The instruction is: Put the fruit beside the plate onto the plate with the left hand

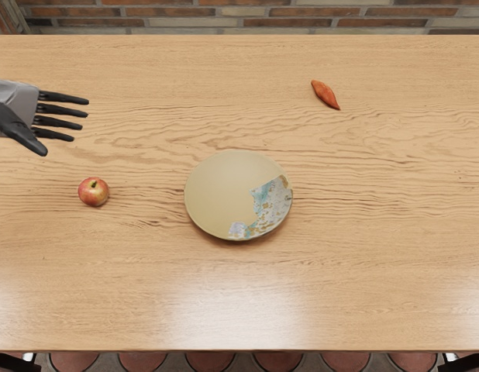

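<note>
Sitting at the left of the frame, level with the plate (216, 186) but apart from it, the apple (93, 191) is seen upright on the table (356, 271), stem dimple up. It is judged firm, smooth-skinned and fairly light. It is also round, so a roll can be expected if it is nudged from one side. A hold across its widest part is called for, taken from above, with fingers on one flank and thumb opposed on the other.

And the left hand (30, 116)? It is caught at the upper left edge, well clear of the apple, with fingers (63, 111) stretched straight and slightly fanned and the thumb set apart below them. Nothing is held, nothing is touched. An orange root (325, 94) is seen at the upper right, well apart from the plate.
</note>
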### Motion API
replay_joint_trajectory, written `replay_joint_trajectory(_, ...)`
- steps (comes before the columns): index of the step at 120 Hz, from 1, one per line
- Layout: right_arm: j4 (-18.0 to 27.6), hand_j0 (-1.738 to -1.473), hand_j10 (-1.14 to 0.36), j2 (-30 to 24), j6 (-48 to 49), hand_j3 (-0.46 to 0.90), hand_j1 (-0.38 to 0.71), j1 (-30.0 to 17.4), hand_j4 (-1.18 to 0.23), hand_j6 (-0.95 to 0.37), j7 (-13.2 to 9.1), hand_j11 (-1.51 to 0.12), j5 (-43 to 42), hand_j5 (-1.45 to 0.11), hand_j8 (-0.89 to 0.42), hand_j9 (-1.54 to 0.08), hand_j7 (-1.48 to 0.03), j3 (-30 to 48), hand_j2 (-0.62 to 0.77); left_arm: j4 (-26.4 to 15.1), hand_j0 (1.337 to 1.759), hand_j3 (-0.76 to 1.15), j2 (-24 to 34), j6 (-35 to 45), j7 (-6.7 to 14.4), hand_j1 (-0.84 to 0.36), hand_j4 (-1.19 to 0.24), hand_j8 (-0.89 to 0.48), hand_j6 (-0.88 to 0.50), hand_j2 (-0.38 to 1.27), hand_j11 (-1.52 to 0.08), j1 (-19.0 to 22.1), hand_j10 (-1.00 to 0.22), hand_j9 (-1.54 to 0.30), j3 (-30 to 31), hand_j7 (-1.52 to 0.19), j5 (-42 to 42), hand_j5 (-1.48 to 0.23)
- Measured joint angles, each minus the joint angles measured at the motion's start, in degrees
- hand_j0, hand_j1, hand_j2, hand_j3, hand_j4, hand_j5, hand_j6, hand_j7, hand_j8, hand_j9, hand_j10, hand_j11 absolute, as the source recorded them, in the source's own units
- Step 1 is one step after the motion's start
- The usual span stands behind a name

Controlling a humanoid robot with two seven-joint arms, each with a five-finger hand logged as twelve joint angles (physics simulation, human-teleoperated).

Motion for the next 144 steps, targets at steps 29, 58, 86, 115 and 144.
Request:
replay_joint_trajectory(29,-0.3,-1.658,-0.02,0.0,0.0,0.0,-0.32,0.0,-0.02,-0.02,0.0,-0.03,0.0,-0.03,-0.02,-0.03,-0.03,0.1,0.0,1.4,1.658,0.0,0.2,0.0,0.1,0.35,0.0,0.0,0.0,0.0,0.0,-0.1,0.0,0.0,-3.2,0.0,6.4,0.0)
replay_joint_trajectory(58,-0.4,-1.658,-0.02,0.0,0.0,0.0,-0.32,0.0,-0.02,-0.02,0.1,-0.03,0.0,-0.03,-0.02,-0.03,-0.03,0.1,0.0,-0.5,1.658,0.0,-5.3,0.0,0.1,0.35,0.0,0.0,0.0,0.0,0.0,0.6,0.0,0.0,-8.3,0.0,27.1,0.0)
replay_joint_trajectory(86,-0.4,-1.658,-0.02,0.0,0.0,0.0,-0.32,0.0,-0.02,-0.02,0.1,-0.03,0.0,-0.03,-0.02,-0.03,-0.03,0.1,0.0,-11.6,1.658,0.0,2.0,0.0,0.1,0.35,0.0,-0.01,-0.01,0.0,0.0,3.2,0.0,0.0,-9.3,0.0,33.0,0.0)
replay_joint_trajectory(115,-0.4,-1.658,-0.02,0.0,0.0,0.0,-0.32,0.0,-0.02,-0.02,0.0,-0.03,0.0,-0.03,-0.02,-0.03,-0.03,0.1,0.0,-13.6,1.658,0.0,-5.7,0.0,0.1,0.35,-0.01,-0.01,-0.01,0.0,0.0,5.8,0.0,0.0,-11.8,0.0,48.1,0.0)
replay_joint_trajectory(144,-0.4,-1.658,-0.02,0.0,0.0,0.0,-0.32,0.0,-0.02,-0.02,0.0,-0.03,0.0,-0.03,-0.02,-0.03,-0.03,0.1,0.0,-14.0,1.658,0.0,-10.7,1.2,0.1,0.35,-0.01,-0.01,-0.01,0.0,0.0,7.9,0.0,0.0,-11.6,0.0,57.1,0.0)
